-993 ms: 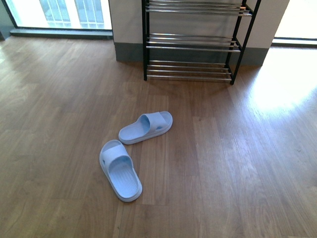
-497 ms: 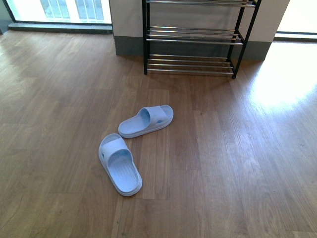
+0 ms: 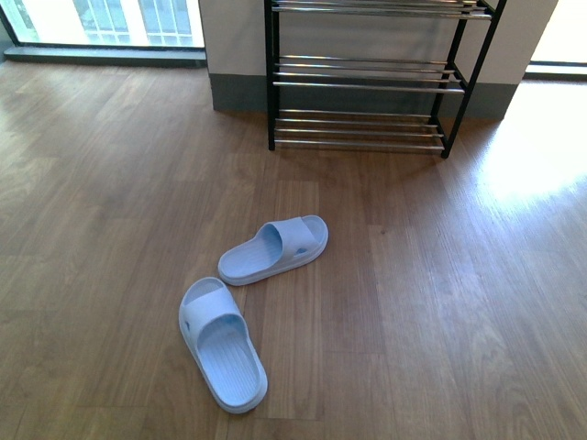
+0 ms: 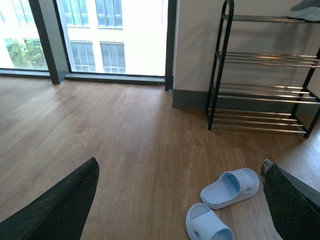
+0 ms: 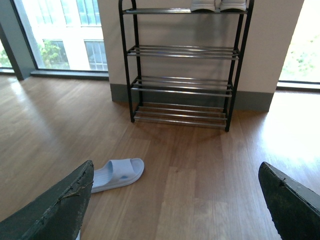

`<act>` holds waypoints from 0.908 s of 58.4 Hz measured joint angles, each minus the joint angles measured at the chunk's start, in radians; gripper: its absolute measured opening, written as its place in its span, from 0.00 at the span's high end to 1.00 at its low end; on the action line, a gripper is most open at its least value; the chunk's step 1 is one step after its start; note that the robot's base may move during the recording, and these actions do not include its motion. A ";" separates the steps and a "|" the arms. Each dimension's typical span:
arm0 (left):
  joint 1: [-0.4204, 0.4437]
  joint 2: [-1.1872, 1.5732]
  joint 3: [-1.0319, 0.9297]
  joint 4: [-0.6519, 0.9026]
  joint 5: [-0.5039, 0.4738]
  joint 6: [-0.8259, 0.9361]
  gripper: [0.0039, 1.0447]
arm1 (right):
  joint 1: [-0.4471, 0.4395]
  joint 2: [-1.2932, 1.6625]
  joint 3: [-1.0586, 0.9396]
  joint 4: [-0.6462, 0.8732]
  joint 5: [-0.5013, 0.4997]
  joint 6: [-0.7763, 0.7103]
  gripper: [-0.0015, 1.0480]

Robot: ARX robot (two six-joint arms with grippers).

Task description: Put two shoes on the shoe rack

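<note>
Lower in the front view than 0.5 s ago sit the near sandal (image 3: 222, 356) and the far sandal (image 3: 273, 250), while the shoe rack (image 3: 271, 82) has shifted slightly rightward. Both pale blue sandals lie sole down on the wooden floor (image 3: 459, 302). The near one is at the left with its toe pointing away. The far one is just beyond it, turned sideways with its toe to the right, and the 2 are close but apart. Well behind them the rack stands against the wall, and the right wrist view shows white-soled shoes (image 5: 218, 5) on its top shelf. The left gripper (image 4: 179, 164) is spread wide, holding nothing. The right gripper (image 5: 176, 166) is spread the same way.
</note>
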 joint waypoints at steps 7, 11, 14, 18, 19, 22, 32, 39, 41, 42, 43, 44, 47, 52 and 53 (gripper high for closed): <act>0.000 0.000 0.000 0.000 -0.001 0.000 0.09 | 0.000 0.000 0.000 0.000 -0.001 0.000 0.09; 0.000 0.000 0.000 0.000 -0.001 0.000 0.09 | 0.000 0.000 0.000 0.000 -0.001 0.000 0.09; 0.000 0.000 0.000 0.000 0.000 0.000 0.09 | 0.000 0.000 0.000 0.000 -0.001 0.000 0.09; 0.000 0.000 0.000 0.000 -0.001 0.000 0.09 | 0.000 0.000 0.000 0.000 -0.002 0.000 0.09; 0.000 0.000 0.000 0.000 -0.002 0.000 0.09 | 0.000 0.000 0.000 0.000 -0.002 0.000 0.09; 0.000 0.000 0.000 0.000 -0.004 0.000 0.09 | 0.000 0.001 0.000 0.000 -0.005 0.000 0.09; 0.000 0.000 0.000 0.000 -0.002 0.000 0.09 | 0.000 0.000 0.000 0.000 -0.002 0.000 0.09; 0.000 0.000 0.000 0.000 -0.002 0.000 0.09 | 0.000 0.001 0.000 0.000 -0.002 0.000 0.09; 0.000 0.000 0.000 0.000 -0.002 0.000 0.09 | 0.000 0.001 0.000 0.000 -0.002 0.000 0.09; 0.000 0.000 0.000 0.000 -0.002 0.000 0.09 | 0.000 0.001 0.000 0.000 -0.002 0.000 0.09; 0.000 0.000 0.000 0.000 -0.001 0.000 0.09 | 0.000 0.001 0.000 0.000 -0.002 0.000 0.09; 0.000 0.000 0.000 0.000 -0.001 0.000 0.09 | 0.000 0.001 0.000 0.000 -0.002 0.000 0.09; 0.000 0.000 0.000 0.000 -0.001 0.000 0.09 | 0.000 0.001 0.000 0.000 -0.002 0.000 0.09; 0.000 0.000 0.000 0.000 -0.001 0.000 0.09 | 0.000 0.001 0.000 0.000 -0.002 0.000 0.09; 0.000 0.000 0.000 0.000 -0.001 0.000 0.09 | 0.000 0.001 0.000 0.000 -0.002 0.000 0.09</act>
